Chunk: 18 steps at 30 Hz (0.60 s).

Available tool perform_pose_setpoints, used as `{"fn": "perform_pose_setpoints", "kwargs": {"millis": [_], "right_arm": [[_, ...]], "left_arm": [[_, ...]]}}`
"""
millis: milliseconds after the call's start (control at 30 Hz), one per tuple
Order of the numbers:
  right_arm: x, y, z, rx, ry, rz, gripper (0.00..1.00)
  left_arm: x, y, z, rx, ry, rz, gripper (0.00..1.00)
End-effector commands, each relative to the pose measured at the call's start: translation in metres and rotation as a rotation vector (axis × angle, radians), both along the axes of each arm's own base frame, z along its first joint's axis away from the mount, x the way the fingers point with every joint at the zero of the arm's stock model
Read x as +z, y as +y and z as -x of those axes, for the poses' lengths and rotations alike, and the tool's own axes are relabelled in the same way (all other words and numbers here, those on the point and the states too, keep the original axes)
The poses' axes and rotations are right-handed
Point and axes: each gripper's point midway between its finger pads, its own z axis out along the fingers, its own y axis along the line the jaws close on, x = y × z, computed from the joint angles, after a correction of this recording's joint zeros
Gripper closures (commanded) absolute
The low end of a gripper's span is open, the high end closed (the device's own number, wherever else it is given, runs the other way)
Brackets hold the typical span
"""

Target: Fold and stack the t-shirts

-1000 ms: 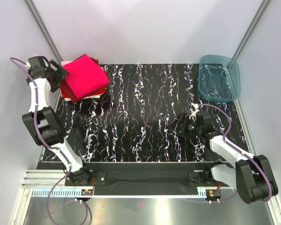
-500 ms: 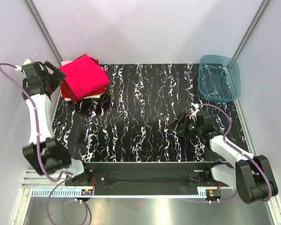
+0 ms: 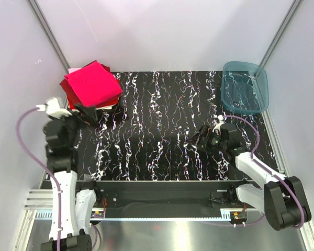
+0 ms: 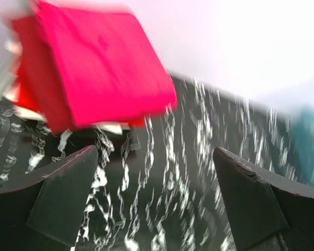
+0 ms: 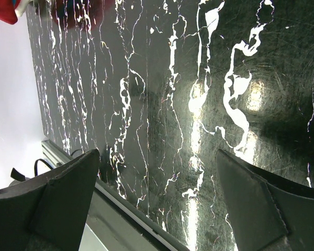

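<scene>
— So, where do the shirts sit right now?

— The stack of folded cloth t-shirts [image 3: 91, 93] is at the far-left corner of the black, white-veined marble-look surface [image 3: 162, 130]. A bright magenta-pink folded square [image 3: 92, 83] lies on top, with darker red layers [image 4: 31, 78] under it and a sliver of white at the bottom.

— And the claws?

— Both are spread wide and hold nothing. The left claw [image 3: 86, 112] hangs high above the table, clear of the stack, pointing out over the surface. The right claw [image 3: 199, 138] is low over the surface on the right side, well apart from the shirts and from the teal translucent plastic bin [image 3: 245, 86] at the far-right corner.

— What could go wrong from here?

— The pink top is turned against the layers below, so one corner overhangs. If the left claw comes down and swings sideways close to the stack, I'd expect a finger to catch that corner, then drag the fold open or shove the pile askew toward the wall. The left wrist view is smeared, so I cannot tell how much gap there is.
</scene>
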Motion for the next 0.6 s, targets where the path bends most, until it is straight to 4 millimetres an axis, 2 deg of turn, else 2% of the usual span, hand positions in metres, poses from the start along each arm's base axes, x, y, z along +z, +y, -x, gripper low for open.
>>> {"fn": "perform_pose_setpoints", "kwargs": {"millis": [0, 33, 67, 133, 233, 267, 300, 367, 400, 433, 500, 533, 567], "right_arm": [[0.015, 0.003, -0.006, 0.005, -0.06, -0.025, 0.0], [0.016, 0.002, -0.006, 0.003, -0.063, -0.026, 0.0], [0.016, 0.002, -0.006, 0.001, -0.065, -0.025, 0.0], [0.016, 0.002, -0.006, 0.004, -0.067, -0.026, 0.0], [0.015, 0.002, -0.006, 0.006, -0.061, -0.025, 0.0], [0.015, 0.003, -0.006, 0.008, -0.063, -0.026, 0.0], [0.015, 0.003, -0.007, 0.007, -0.063, -0.026, 0.0], [0.016, 0.002, -0.006, 0.006, -0.066, -0.026, 0.0], [0.016, 0.002, -0.006, 0.004, -0.065, -0.026, 0.0], [0.017, 0.002, -0.006, 0.003, -0.074, -0.026, 0.0], [0.017, 0.002, -0.006, 0.002, -0.074, -0.026, 0.0], [0.017, 0.002, -0.006, 0.003, -0.072, -0.026, 0.0], [0.017, 0.002, -0.006, 0.003, -0.072, -0.026, 0.0]], "left_arm": [[-0.038, -0.021, -0.005, -0.164, -0.059, -0.198, 0.01], [-0.057, -0.015, -0.002, -0.14, 0.01, -0.201, 0.01], [-0.068, -0.002, -0.002, -0.069, 0.055, -0.212, 0.01], [-0.09, 0.001, -0.001, -0.078, 0.122, -0.244, 0.01], [-0.106, -0.016, -0.007, -0.186, 0.117, -0.237, 0.01], [-0.111, -0.016, -0.01, -0.19, 0.119, -0.231, 0.01], [-0.123, -0.014, -0.01, -0.183, 0.134, -0.232, 0.01], [-0.129, -0.001, -0.017, -0.113, 0.13, -0.242, 0.01], [-0.142, 0.002, -0.016, -0.092, 0.149, -0.233, 0.01], [-0.139, 0.005, -0.019, -0.07, 0.122, -0.229, 0.01], [-0.156, 0.013, -0.019, -0.019, 0.148, -0.219, 0.01], [-0.153, 0.021, -0.024, 0.026, 0.123, -0.228, 0.01], [-0.168, 0.022, -0.025, 0.03, 0.155, -0.22, 0.01]]}}
